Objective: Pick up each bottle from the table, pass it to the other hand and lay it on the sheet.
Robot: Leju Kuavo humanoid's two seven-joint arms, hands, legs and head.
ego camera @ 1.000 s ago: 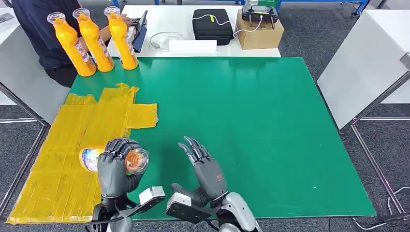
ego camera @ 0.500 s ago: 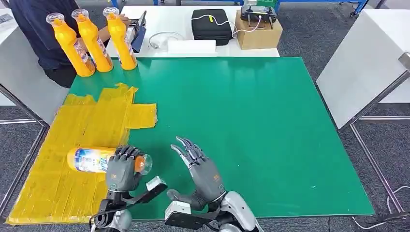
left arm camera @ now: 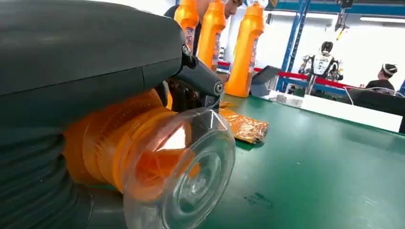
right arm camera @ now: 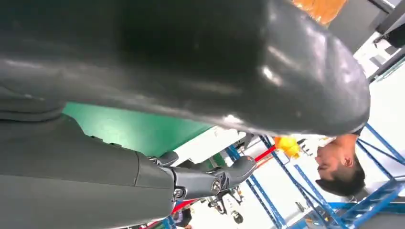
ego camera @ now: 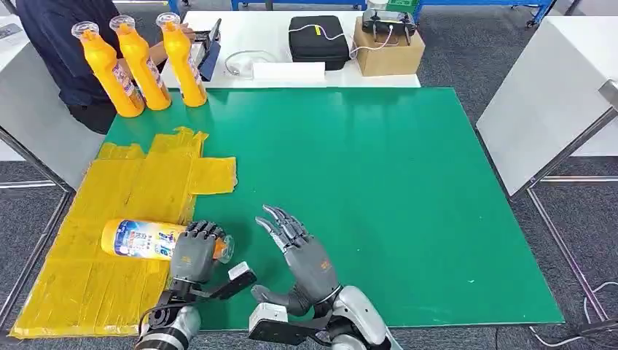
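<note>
An orange bottle (ego camera: 138, 239) with a blue-white label lies on its side on the yellow sheet (ego camera: 87, 277), its clear cap (left arm camera: 184, 171) pointing toward the green mat. My left hand (ego camera: 193, 251) grips its neck end, fingers wrapped over it. To the right of it my right hand (ego camera: 302, 251) hovers over the mat with fingers spread and nothing in it. Three more orange bottles (ego camera: 142, 65) stand upright in a row at the mat's far left corner.
The green mat (ego camera: 379, 189) covers the table. A person in dark clothes (ego camera: 58, 44) sits behind the standing bottles. On the white table beyond are a black case (ego camera: 317, 40), a cardboard box (ego camera: 386, 51) and cables. Another white table (ego camera: 546, 95) stands at the right.
My left hand has lowered the bottle from a raised, cap-toward-me hold down flat onto the sheet. The right hand has stayed nearly still, fingers apart.
</note>
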